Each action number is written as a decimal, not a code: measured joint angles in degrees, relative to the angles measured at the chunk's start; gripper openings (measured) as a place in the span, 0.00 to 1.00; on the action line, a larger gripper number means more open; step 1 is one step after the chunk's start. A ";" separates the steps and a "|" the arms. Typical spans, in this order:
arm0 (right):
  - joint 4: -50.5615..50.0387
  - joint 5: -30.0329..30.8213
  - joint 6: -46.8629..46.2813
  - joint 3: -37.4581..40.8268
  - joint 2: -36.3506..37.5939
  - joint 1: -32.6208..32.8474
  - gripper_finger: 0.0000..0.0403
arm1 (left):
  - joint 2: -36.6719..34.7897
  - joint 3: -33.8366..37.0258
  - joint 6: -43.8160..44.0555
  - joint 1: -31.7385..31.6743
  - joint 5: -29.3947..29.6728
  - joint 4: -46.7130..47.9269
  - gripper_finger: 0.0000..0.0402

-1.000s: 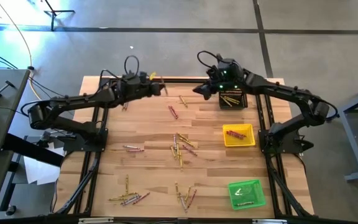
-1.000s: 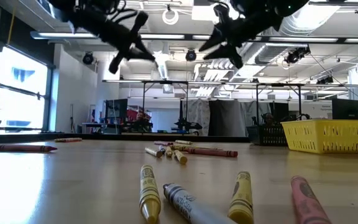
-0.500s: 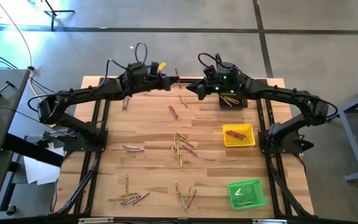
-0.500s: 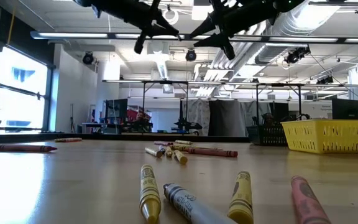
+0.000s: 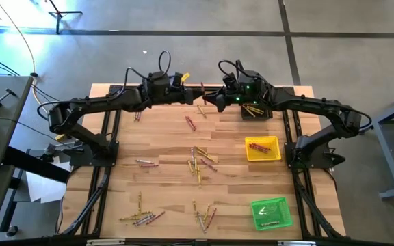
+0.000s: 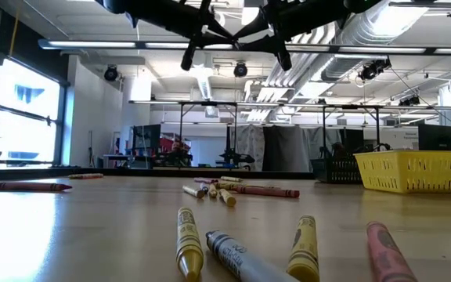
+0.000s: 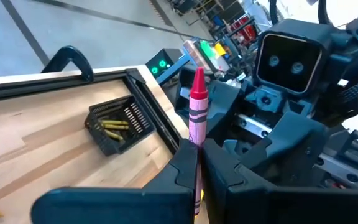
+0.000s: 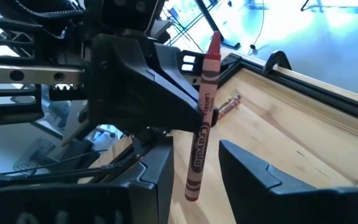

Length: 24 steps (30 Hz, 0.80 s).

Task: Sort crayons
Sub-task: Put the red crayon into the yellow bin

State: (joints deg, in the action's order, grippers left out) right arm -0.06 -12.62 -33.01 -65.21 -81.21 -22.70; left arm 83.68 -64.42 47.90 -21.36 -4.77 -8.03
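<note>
Right wrist view shows a red crayon [image 8: 202, 118] standing nearly upright between the right gripper's [image 8: 194, 163] spread fingers; its paper wrapper carries dark lettering running lengthwise that appears to read "Crayola", though the smaller print is too fine to make out. The left gripper [image 8: 199, 112] is pinched shut on that crayon around its middle, reaching in from directly opposite. In the left wrist view the same crayon [image 7: 196, 109] rises from between the left gripper's closed fingers, its lower part showing in the gap between them, with the right arm's wrist housing just beyond its tip and a black tray [image 7: 115, 124] holding yellowish crayons off to one side on the table [image 7: 23, 137]. In the high view the two grippers meet tip to tip over the table's far edge, and whether the right fingers touch the crayon cannot be told. Loose crayons [image 5: 198, 161] lie scattered well apart from both grippers, near a yellow tray [image 5: 263, 148] and a green tray [image 5: 271, 212].
</note>
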 joint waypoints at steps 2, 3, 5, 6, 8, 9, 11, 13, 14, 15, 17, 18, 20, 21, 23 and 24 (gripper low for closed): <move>-0.10 -0.05 -0.01 0.00 0.00 0.00 0.28 | 0.00 0.00 0.02 0.04 0.23 -0.27 0.00; -0.09 -0.06 0.00 0.00 0.00 0.00 0.28 | 0.00 0.00 0.00 0.06 0.28 -0.60 0.00; -0.10 -0.16 0.30 0.00 0.00 0.00 0.28 | 0.00 0.00 -0.02 0.08 0.34 -1.53 0.00; -0.10 -0.55 0.38 0.00 0.00 0.00 0.28 | 0.00 0.00 -0.17 0.11 0.34 -2.17 0.00; -0.09 -1.12 0.94 0.00 0.00 0.00 0.27 | 0.00 0.00 -0.92 0.36 0.37 -2.75 0.00; -0.10 -1.13 0.96 0.00 0.00 0.00 0.27 | 0.00 0.00 -1.25 0.39 0.39 -2.81 0.00; -0.09 -1.12 1.56 0.00 0.00 0.00 0.25 | 0.00 0.00 -1.51 0.45 0.35 -2.65 0.00; -0.06 -1.13 1.97 0.00 0.00 0.00 0.21 | 0.00 0.00 -1.59 0.47 0.17 -2.63 0.00; -0.06 -1.13 1.99 0.00 0.00 0.00 0.18 | 0.00 0.00 -1.93 0.47 0.01 -2.59 0.00; -0.06 -1.13 2.04 0.00 0.00 0.00 0.15 | 0.00 0.01 -2.53 0.47 -0.11 -2.58 0.00; 0.00 -1.38 2.47 0.00 0.00 0.00 0.08 | 0.00 0.02 -4.33 0.46 -0.31 -2.62 0.00; -0.10 -1.61 2.55 0.00 0.00 0.00 0.05 | 0.00 0.02 -5.62 0.45 -0.55 -2.64 0.00; -0.12 -2.30 3.01 0.00 0.00 0.00 0.03 | 0.00 0.02 -7.90 0.61 -0.56 -2.67 0.00; -0.10 -2.41 3.03 0.00 0.00 0.00 0.03 | 0.00 0.02 -8.69 0.79 -0.09 -2.65 0.00; -0.24 -2.41 2.95 0.00 0.00 -0.03 0.04 | -0.02 0.02 -10.05 1.07 0.34 -2.45 0.01; -0.34 -2.41 3.04 0.00 0.00 -0.13 0.03 | -0.02 0.02 -10.69 1.16 0.36 -2.22 0.02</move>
State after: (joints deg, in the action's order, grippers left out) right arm -0.40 -15.03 -29.98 -65.21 -81.21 -22.83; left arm 83.66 -64.40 37.21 -20.20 -4.41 -10.25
